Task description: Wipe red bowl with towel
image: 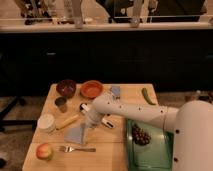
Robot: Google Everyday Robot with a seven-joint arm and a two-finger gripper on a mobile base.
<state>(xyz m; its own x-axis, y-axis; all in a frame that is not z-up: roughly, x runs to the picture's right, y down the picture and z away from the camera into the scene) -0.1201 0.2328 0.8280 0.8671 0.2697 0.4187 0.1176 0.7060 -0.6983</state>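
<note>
The red bowl [91,89] stands at the table's back, just right of a darker maroon bowl [66,87]. Nearer the front, left of centre, the pale grey-blue towel [76,135] lies on the wood. My white arm reaches in from the right and bends down. Its gripper [89,123] is low at the towel's upper right corner, open, well in front of the red bowl. The arm hides where the gripper meets the cloth.
A blue-grey block [116,90] and a green vegetable [146,95] lie at the back right. A metal cup [61,104], a white container [46,122] and a yellowish stick [67,121] sit on the left. An apple [44,151] and fork [77,149] are in front. A green tray [152,152] with grapes [140,135] is on the right.
</note>
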